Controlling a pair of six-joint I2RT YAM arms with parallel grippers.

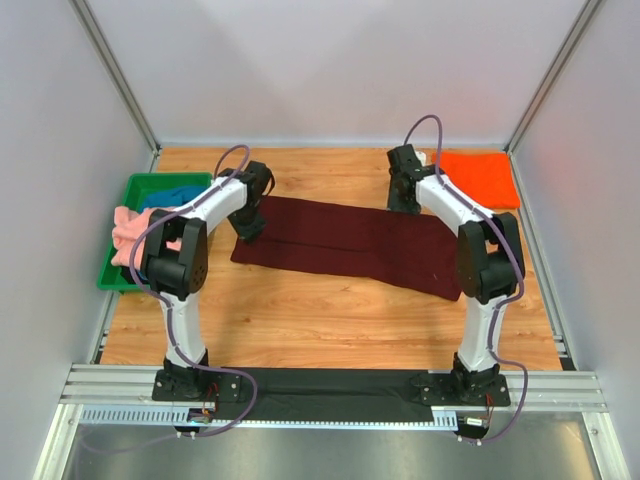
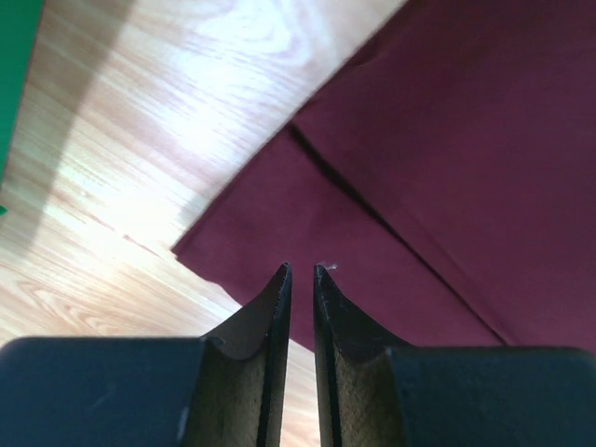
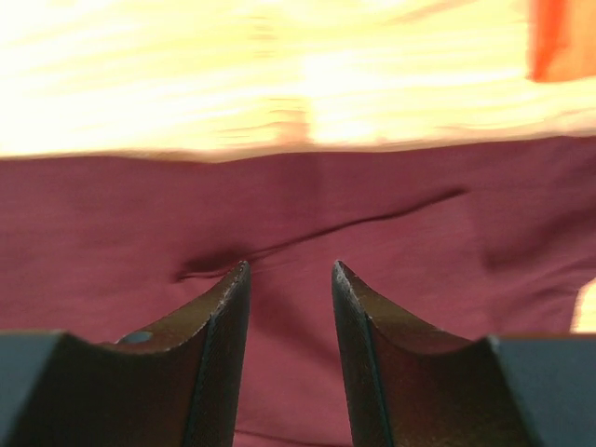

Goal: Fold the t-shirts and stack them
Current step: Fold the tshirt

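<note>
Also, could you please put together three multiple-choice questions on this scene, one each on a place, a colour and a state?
1. Where on the table does the orange t-shirt lie? A near left corner; B far right corner; C dead centre.
2. What colour is the long t-shirt across the middle? A dark maroon; B blue; C white.
3. The right gripper is: A shut on the orange t-shirt; B shut on bare wood; C open and empty.

Answers: B, it lies folded by the far right wall; A, its cloth is dark maroon; C, the jaws stand apart over the cloth with nothing between them.
</note>
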